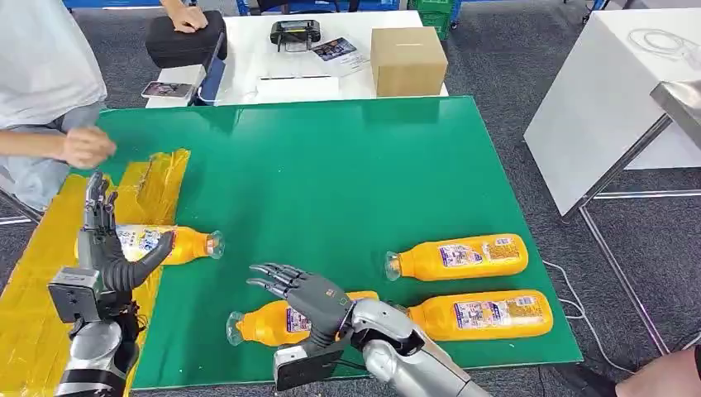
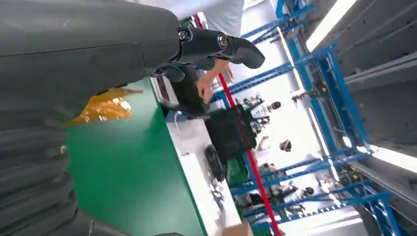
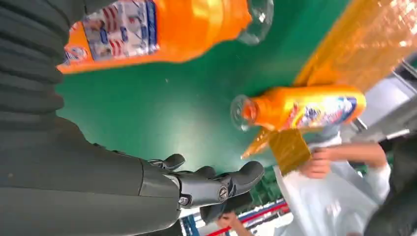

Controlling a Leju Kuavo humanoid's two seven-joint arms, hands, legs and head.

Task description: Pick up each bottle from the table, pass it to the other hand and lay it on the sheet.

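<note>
Several orange bottles lie on the green table (image 1: 347, 182). One bottle (image 1: 178, 244) rests with its base on the yellow sheet (image 1: 33, 331) and its cap pointing onto the green. My left hand (image 1: 107, 240) stands just in front of it, fingers up and apart, thumb reaching across the bottle, holding nothing. My right hand (image 1: 302, 294) hovers with spread fingers over a second bottle (image 1: 260, 324) near the front edge. The right wrist view shows that bottle (image 3: 147, 29) apart from the hand (image 3: 211, 182). Two more bottles (image 1: 459, 256) (image 1: 479, 314) lie to the right.
A person sits at the left; one hand (image 1: 87, 147) hovers by the sheet's far end, the other (image 1: 186, 16) rests on a black case (image 1: 183, 41). Behind the green table stand a cardboard box (image 1: 407, 58) and a small device (image 1: 295, 33). A white table (image 1: 612, 91) is at right.
</note>
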